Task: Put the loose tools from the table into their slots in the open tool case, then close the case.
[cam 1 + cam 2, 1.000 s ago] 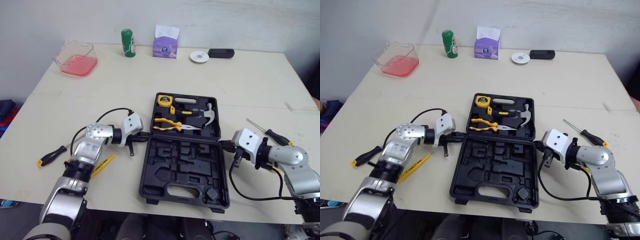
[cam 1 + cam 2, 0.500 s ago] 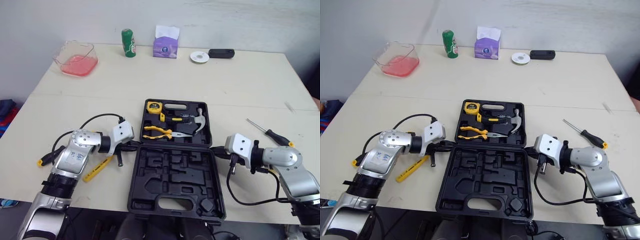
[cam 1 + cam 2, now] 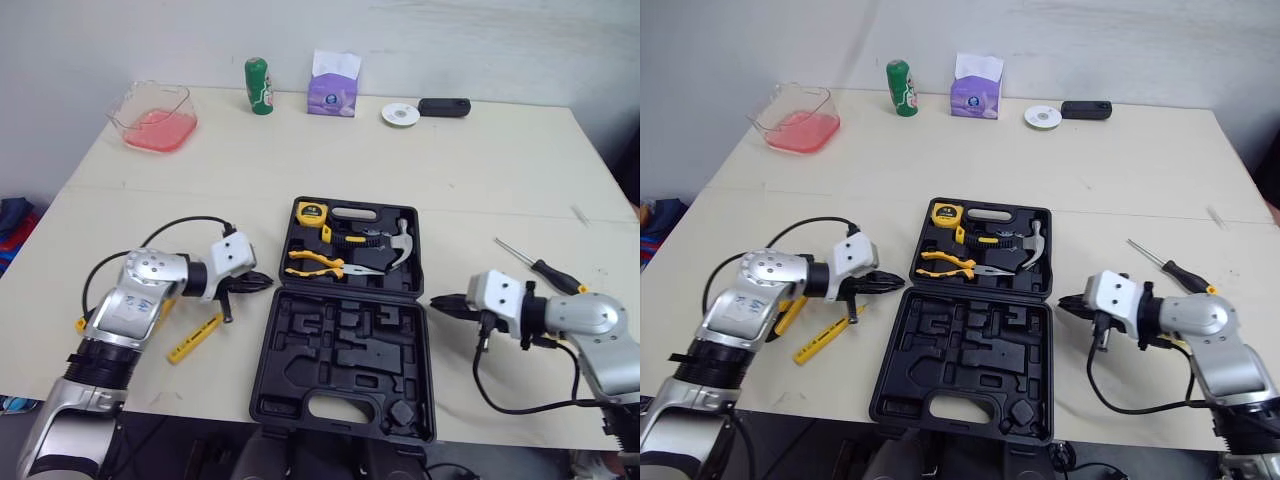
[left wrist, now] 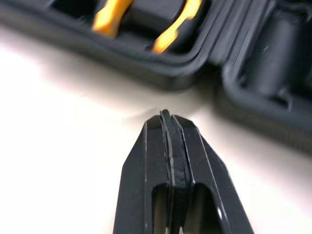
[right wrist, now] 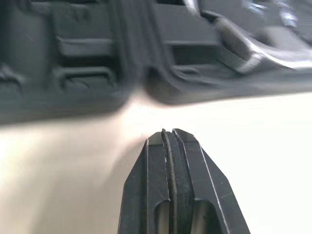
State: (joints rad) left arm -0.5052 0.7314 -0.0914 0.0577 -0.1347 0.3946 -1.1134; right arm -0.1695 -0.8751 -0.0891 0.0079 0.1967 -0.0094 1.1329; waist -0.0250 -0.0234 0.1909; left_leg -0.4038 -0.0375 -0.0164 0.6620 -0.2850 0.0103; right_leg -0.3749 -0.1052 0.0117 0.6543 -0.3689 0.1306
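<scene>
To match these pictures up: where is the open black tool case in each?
Left eye view: tool case lying open mid-way across the table.
Right eye view: same place.
Left wrist view: its rim just beyond the shut left gripper.
Right wrist view: its rim beyond the shut right gripper.
Shared landmark: the hinge between its halves.
</scene>
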